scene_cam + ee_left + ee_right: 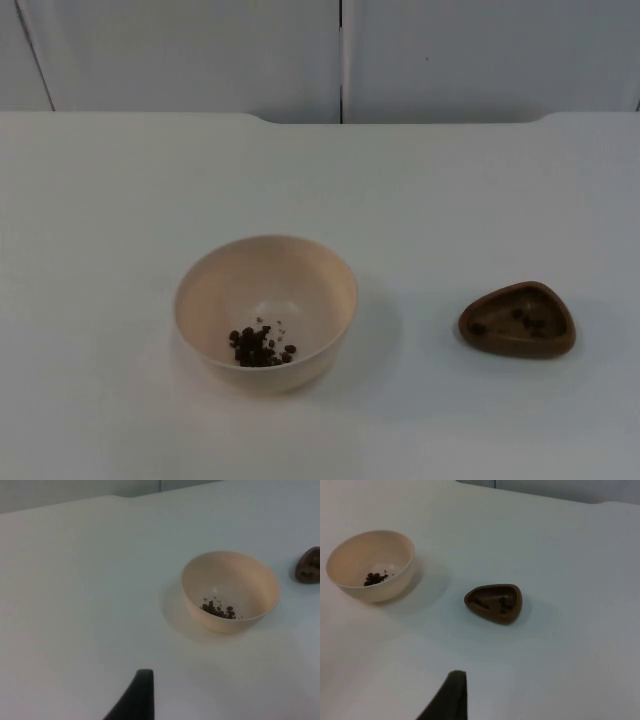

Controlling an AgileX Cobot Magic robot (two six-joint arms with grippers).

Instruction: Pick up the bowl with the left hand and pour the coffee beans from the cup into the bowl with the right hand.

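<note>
1. Cream-coloured bowl (266,311) stands upright on the white tabletop (120,200), with a small heap of coffee beans (260,346) lying at the bottom of it, toward the near side.
2. Well apart from it, toward the right arm's side, sits the brown cup (518,319), a low, rounded-triangular dish; a few dark bits show inside, though whether these are beans or marks I cannot tell.
3. Judging by the beans already in the bowl and both vessels resting on the tabletop, the pour looks done or nearly done, and both arms seem to be waiting clear of the work.
4. If anything remains in the cup, the next move would call for the left arm to take the bowl by its rim and lift it, and the right arm to take the cup and tip it over the bowl's mouth.
5. Left end effector (136,700): one black fingertip appears above bare tabletop, near the bowl but not touching it; it holds nothing, and how far it is spread I cannot tell.
6. Right end effector (451,697): likewise one fingertip, short of the cup, holding nothing; its opening cannot be judged.
</note>
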